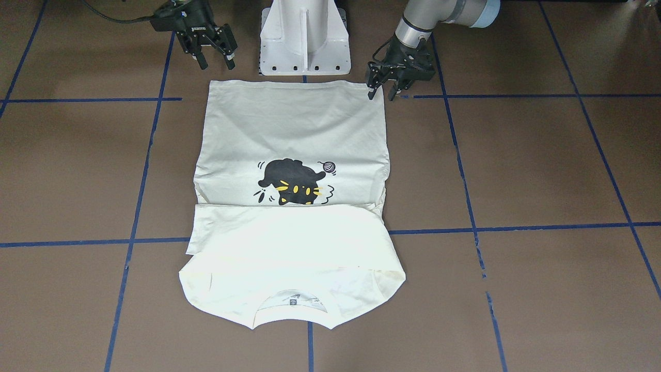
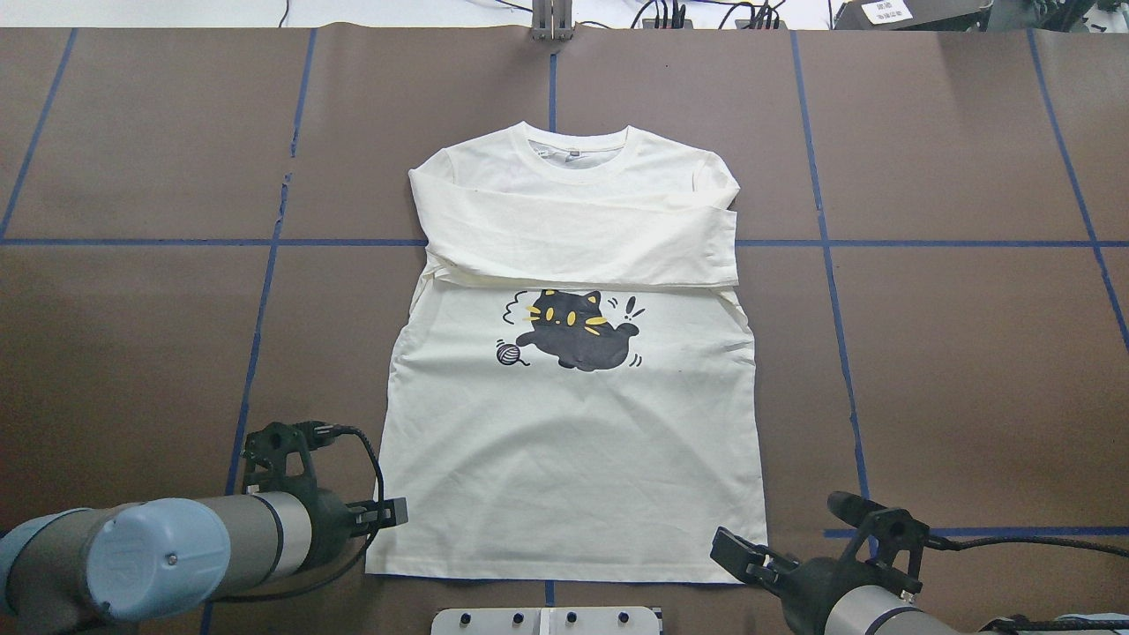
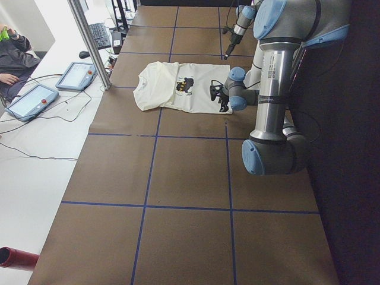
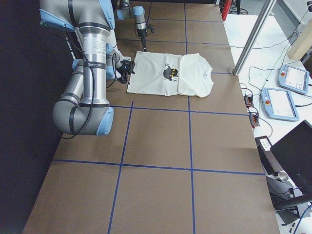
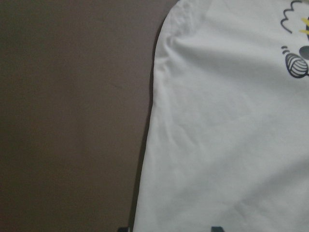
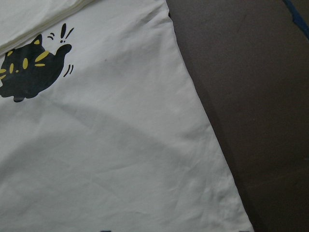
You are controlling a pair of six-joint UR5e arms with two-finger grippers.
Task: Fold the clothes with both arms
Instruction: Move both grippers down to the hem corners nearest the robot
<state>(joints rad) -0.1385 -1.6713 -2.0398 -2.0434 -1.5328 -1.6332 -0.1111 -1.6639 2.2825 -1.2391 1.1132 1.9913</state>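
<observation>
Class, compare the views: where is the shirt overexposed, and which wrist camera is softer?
Exterior front-facing: the T-shirt glares near-white at its collar end, wrinkles washed out. Left wrist-mounted: dimmer and softer, yarn ball print blurred. Right wrist-mounted: sharper, cat print crisp-edged.

Robotics lab, shown by teach pendants [image 4: 279,103] and tape-gridded table [image 1: 542,165].

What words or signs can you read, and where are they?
"!" – printed beside the black cat on the T-shirt.
Neck tag: too small to read.
White lettering on the right gripper: blurred.
White label beyond the table: too small.
</observation>
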